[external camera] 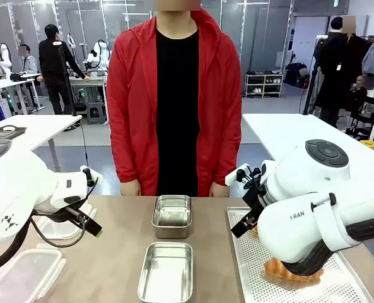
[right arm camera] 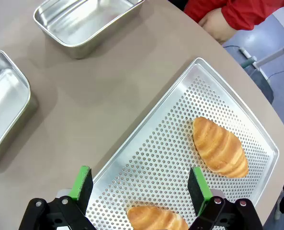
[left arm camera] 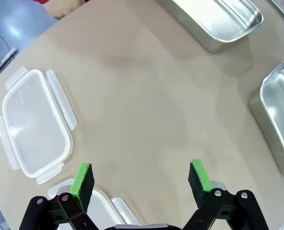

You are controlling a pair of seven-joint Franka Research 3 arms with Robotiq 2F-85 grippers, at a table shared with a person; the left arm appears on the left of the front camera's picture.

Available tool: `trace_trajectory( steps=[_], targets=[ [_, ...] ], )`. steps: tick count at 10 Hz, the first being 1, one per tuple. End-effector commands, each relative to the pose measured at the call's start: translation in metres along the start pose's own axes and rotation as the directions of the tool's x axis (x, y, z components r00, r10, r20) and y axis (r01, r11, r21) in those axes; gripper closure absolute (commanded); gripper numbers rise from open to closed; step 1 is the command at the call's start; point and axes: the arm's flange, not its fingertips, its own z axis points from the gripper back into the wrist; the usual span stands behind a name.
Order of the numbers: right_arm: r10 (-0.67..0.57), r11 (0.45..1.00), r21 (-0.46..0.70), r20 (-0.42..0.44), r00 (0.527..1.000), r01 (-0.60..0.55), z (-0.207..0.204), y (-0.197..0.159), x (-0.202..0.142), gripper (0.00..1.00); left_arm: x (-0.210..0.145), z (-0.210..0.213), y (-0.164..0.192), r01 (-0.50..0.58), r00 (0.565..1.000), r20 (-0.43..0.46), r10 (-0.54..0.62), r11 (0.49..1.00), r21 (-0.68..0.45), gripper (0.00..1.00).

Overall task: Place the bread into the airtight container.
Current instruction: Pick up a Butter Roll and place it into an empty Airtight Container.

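Two golden bread rolls lie on a perforated metal tray (right arm camera: 151, 143): one roll (right arm camera: 221, 147) sits ahead and to the right of my right gripper (right arm camera: 141, 184), the other roll (right arm camera: 156, 218) just under its open fingers. From the front, one roll (external camera: 291, 271) peeks out below the right arm. Two lidless steel containers stand mid-table, the far container (external camera: 172, 214) and the near container (external camera: 166, 271). My left gripper (left arm camera: 141, 178) hangs open over bare tabletop, nothing between its pads.
A clear plastic lid (left arm camera: 34, 127) lies left of the left gripper, and a second lid (left arm camera: 103, 206) lies beneath it. A person in a red jacket stands at the far edge, both hands (external camera: 131, 187) resting at the table's rim.
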Motion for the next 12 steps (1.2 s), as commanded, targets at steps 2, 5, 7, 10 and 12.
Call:
trace_trajectory(
  steps=[2, 5, 7, 10, 12],
  targets=[
    [0.0, 1.0, 0.0, 0.0, 1.0, 0.0, 0.0, 0.0, 0.0, 0.0, 0.0, 0.0, 0.0, 0.0, 1.0, 0.0, 0.0, 1.0, 0.0, 0.0],
    [0.0, 1.0, 0.0, 0.0, 1.0, 0.0, 0.0, 0.0, 0.0, 0.0, 0.0, 0.0, 0.0, 0.0, 1.0, 0.0, 0.0, 1.0, 0.0, 0.0],
    [0.0, 1.0, 0.0, 0.0, 1.0, 0.0, 0.0, 0.0, 0.0, 0.0, 0.0, 0.0, 0.0, 0.0, 1.0, 0.0, 0.0, 1.0, 0.0, 0.0],
    [0.003, 1.0, -0.001, 0.0, 1.0, -0.003, 0.0, 0.0, 0.0, 0.0, 0.0, 0.0, 0.0, 0.001, 1.0, 0.0, -0.001, 1.0, 0.0, 0.0],
    [-0.045, 0.999, 0.018, 0.013, 0.999, 0.045, 0.035, -0.031, 0.026, 0.0, 0.021, 0.03, 0.017, -0.028, 0.999, -0.044, 0.027, 0.999, -0.021, 0.0]
  ],
)
